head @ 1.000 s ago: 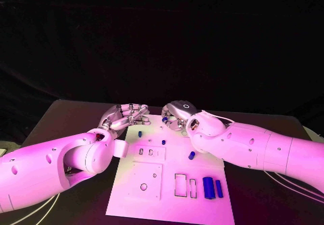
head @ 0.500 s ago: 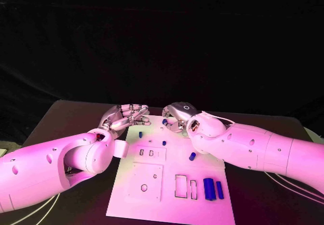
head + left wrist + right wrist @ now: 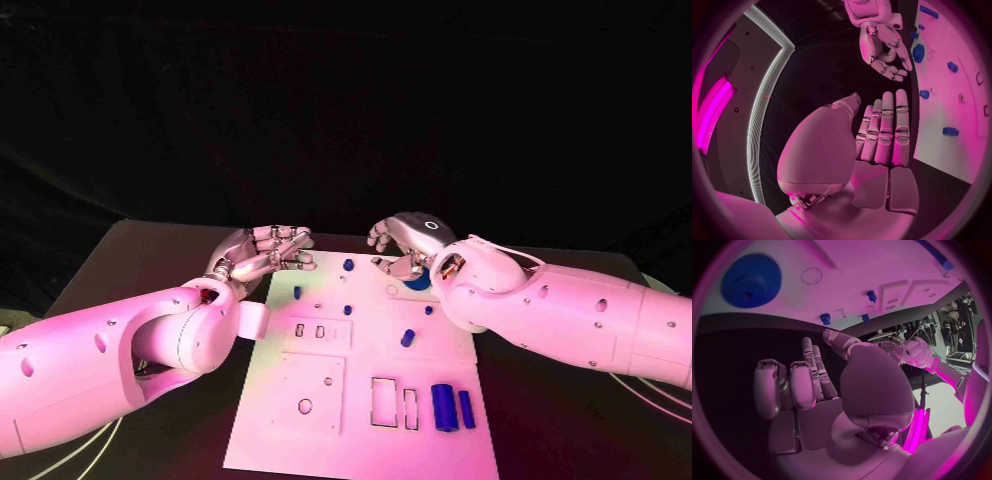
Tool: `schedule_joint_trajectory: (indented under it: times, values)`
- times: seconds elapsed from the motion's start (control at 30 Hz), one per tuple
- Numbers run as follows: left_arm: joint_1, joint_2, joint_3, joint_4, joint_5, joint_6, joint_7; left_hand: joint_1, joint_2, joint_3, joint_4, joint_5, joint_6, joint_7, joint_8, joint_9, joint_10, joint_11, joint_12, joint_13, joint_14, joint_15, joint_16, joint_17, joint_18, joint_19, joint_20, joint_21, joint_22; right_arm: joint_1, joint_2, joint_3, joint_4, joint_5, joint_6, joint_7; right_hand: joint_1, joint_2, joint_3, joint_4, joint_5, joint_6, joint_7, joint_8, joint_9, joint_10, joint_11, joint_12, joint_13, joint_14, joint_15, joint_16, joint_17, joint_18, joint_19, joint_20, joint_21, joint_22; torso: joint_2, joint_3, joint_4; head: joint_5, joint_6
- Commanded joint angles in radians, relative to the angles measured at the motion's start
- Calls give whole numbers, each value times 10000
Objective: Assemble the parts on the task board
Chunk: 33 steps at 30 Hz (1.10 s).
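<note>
We have the task board (image 3: pixel 368 370) mid-table, our left hand (image 3: pixel 267 250) and right hand (image 3: pixel 404 245) empty at its far edge, fingers loosely curled. The blue gear (image 3: pixel 749 280) lies flat by the right hand; a careless reach could knock it.

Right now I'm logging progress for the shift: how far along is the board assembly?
Early. Done: a few small blue pegs seem to stand in the task board, and a blue gear sits at its far edge. In hand: nothing; the left robot hand and right robot hand hover empty at the far end. Left: the two blue cylinders lie loose beside open rectangular slots.
</note>
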Motion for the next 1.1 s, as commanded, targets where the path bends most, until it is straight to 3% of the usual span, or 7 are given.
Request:
schedule_joint_trajectory:
  times: [0.03,0.2,0.27,0.3,0.43,0.63,1.1]
  values:
    - [22,38,8,-47,21,197,151,-90,-10,37,2,-41,39,68,-52,-15,92,2,-49,0,-11,-10,66,14,127,74,8,7,-11,125,-500,19,455,1348,-89,366,2,-48,-31,56,40,69,-102,-87,20,713,-171,377,165,310,-168,188,320,-262,293,-68,264,854,-84,14,-104,-61,44]
    - [20,72,7,-152,-52,234,201,-123,-57,24,3,-42,41,64,-57,-16,101,3,-63,1,-17,-5,67,30,124,73,12,5,-16,233,-1226,52,769,2615,759,329,-316,-705,-897,50,678,-141,-446,-193,80,2551,-630,2290,1470,504,-563,617,1058,-454,839,-448,782,1668,-165,56,-184,-42,40]
    - [20,78,6,-182,-214,241,222,-127,-74,23,-2,-41,40,60,-60,-17,104,1,-69,1,-19,-6,68,37,124,73,12,4,-17,254,-1448,58,764,2999,1054,254,-200,-548,-1253,71,798,-177,-531,-85,255,2129,-601,5657,4922,567,-731,827,1422,-517,980,-504,920,1894,-179,68,-200,-43,22]
    - [19,82,6,-194,-305,248,231,-127,-74,23,-2,-41,40,60,-60,-17,104,1,-69,1,-19,-6,68,37,124,73,12,4,-17,261,-1568,60,748,3175,1199,203,-173,-296,-1470,266,828,-297,-543,45,460,1435,-517,8385,7736,594,-543,977,1670,-549,1063,-452,1000,2035,-184,75,-206,-47,14]
    - [18,88,5,-215,-457,262,234,-127,-74,23,-2,-41,40,60,-60,-17,104,1,-69,1,-19,-6,68,37,124,73,12,4,-17,247,-1784,63,648,3468,1494,81,-109,-298,-1674,432,786,-569,-308,97,626,2870,-426,11903,11273,747,-395,1358,2521,-652,1377,-359,1272,2478,-193,94,-202,-72,-14]
    - [16,99,4,-222,-533,273,223,-127,-74,23,-2,-41,40,60,-60,-17,104,1,-69,1,-19,-6,68,37,124,73,12,4,-17,130,-1744,56,399,3531,1724,-95,-68,-247,-1877,605,779,-789,-189,115,726,3689,-289,13295,12756,958,-258,1760,3668,-692,1485,-227,1368,2627,-176,83,-191,-87,-3]
    - [14,96,4,-217,-551,281,177,-128,-91,29,-11,-40,38,58,-65,-19,106,0,-82,1,-22,-7,70,49,125,74,12,4,-20,-151,-1409,39,2,3530,1934,-270,-13,-208,-2003,687,756,-1021,-109,51,741,3591,-208,13279,12729,981,-182,1802,3802,-692,1485,-157,1368,2627,-145,74,-163,-43,-100]
